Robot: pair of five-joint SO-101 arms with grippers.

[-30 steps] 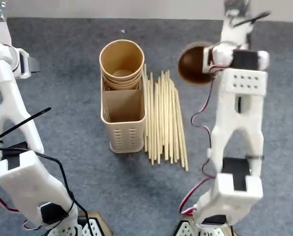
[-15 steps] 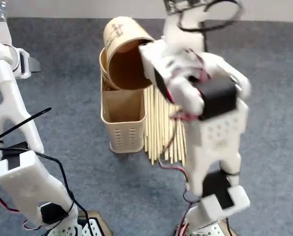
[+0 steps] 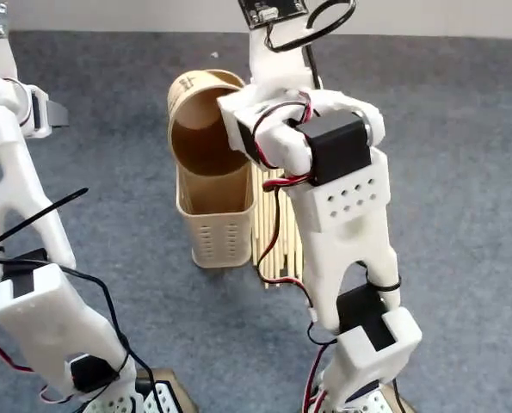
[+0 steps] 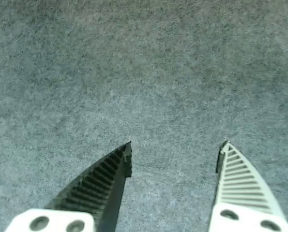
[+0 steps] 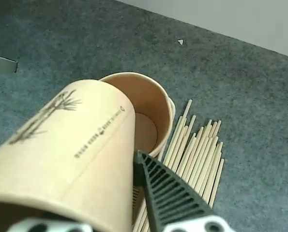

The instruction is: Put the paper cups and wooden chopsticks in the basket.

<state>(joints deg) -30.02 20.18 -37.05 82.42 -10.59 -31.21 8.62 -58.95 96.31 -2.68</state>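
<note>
High view: the right arm (image 3: 342, 198) stretches from the lower centre of the frame up to the upper centre, crossing over the middle of the grey bench (image 3: 462, 172). The left arm (image 3: 15, 198) stands along the left edge of the frame, well apart from the task's things.

The right end effector (image 5: 93, 183) is clamped on a paper cup (image 3: 200, 142). The cup is tilted, its brown inside turned toward the high camera, and it hangs above the far end of the basket (image 3: 217, 237). In the right wrist view the black ribbed finger (image 5: 163, 193) lies against the side wall of the held cup (image 5: 71, 145). The opposite finger is hidden by the cup.

The basket is a pale upright container with a perforated front wall, standing left of centre in the high view. Its near compartment is open to view. Stacked cups (image 5: 151, 108) sit in the basket beyond the held cup, as the right wrist view shows. Whether the held cup touches the stack cannot be told.

The wooden chopsticks (image 3: 268, 249) lie flat on the bench in a loose bundle just to the right of the basket, partly covered by the right arm. The right wrist view shows their far ends (image 5: 197, 150) fanned out beside the stacked cups.

Left wrist view: the left end effector (image 4: 176, 145) has its fingers apart, with nothing between them, above bare grey bench.
</note>
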